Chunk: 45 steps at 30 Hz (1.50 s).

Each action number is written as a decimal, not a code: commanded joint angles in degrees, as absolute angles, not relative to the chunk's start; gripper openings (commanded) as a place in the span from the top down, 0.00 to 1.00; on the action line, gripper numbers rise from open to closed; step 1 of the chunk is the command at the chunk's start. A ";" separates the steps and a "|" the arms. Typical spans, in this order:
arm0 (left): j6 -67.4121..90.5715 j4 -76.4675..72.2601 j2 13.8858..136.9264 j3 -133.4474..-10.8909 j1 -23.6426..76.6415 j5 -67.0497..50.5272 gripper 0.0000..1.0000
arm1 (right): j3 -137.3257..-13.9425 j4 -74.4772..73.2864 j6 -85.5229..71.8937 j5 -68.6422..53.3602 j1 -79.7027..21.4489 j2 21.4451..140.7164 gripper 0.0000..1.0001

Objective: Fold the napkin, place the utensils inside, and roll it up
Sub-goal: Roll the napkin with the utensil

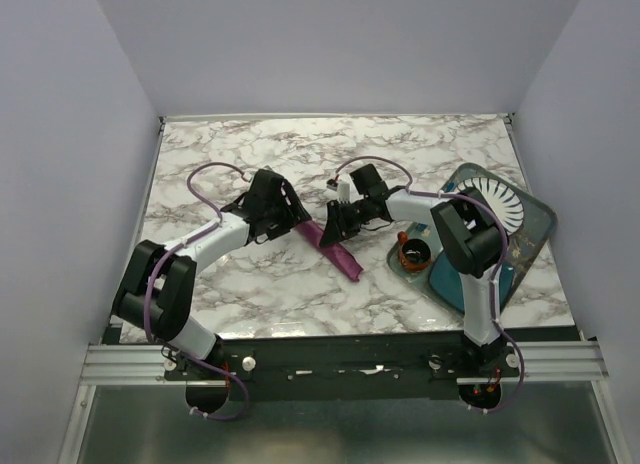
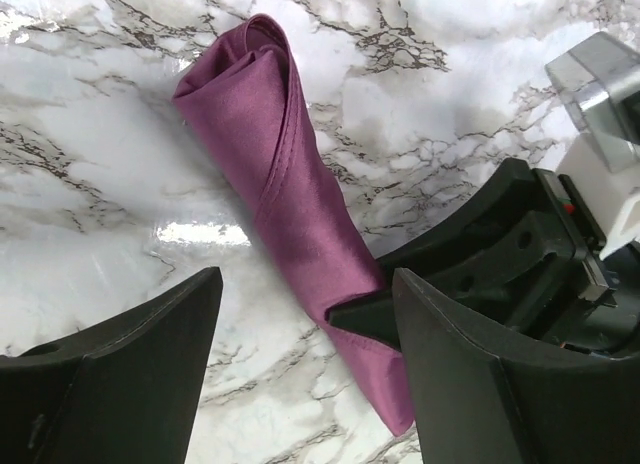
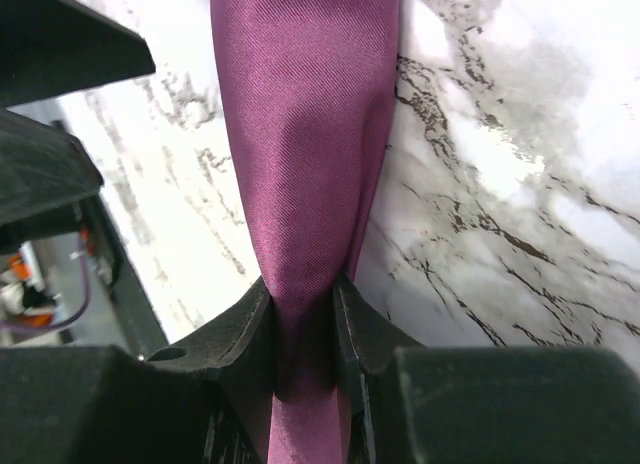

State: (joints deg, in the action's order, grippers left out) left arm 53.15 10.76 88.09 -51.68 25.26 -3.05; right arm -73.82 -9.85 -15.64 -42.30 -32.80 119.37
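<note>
Your right end effector (image 3: 303, 319) pinches the rolled napkin (image 2: 285, 184) — your left end effector (image 2: 305, 319) stands wide open, gripping nothing.

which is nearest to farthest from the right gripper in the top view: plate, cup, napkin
1. napkin: mid-table, pinched in the right gripper itself
2. cup: further right, nearer the table's front edge
3. plate: far right, partly hidden behind the right arm
</note>
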 commanded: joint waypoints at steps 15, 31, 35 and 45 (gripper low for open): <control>56.34 11.08 98.35 -54.23 25.49 -3.70 0.35 | -75.15 -14.06 -15.29 -47.38 -32.61 122.26 0.59; 56.34 9.23 98.00 -53.09 25.49 -3.78 0.59 | -74.54 -23.99 -9.85 -16.03 -40.77 106.54 0.20; 56.51 8.97 98.09 -53.00 25.49 -4.57 0.58 | -72.34 -21.81 -9.05 1.20 -47.71 104.42 0.17; 56.95 8.79 97.38 -52.03 25.49 -4.83 0.58 | -73.21 -18.46 -9.49 13.09 -55.72 109.24 0.00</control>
State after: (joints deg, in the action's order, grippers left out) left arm 56.62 9.47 97.62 -53.43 25.26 -5.06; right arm -72.03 -19.49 -10.02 4.23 -54.02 106.19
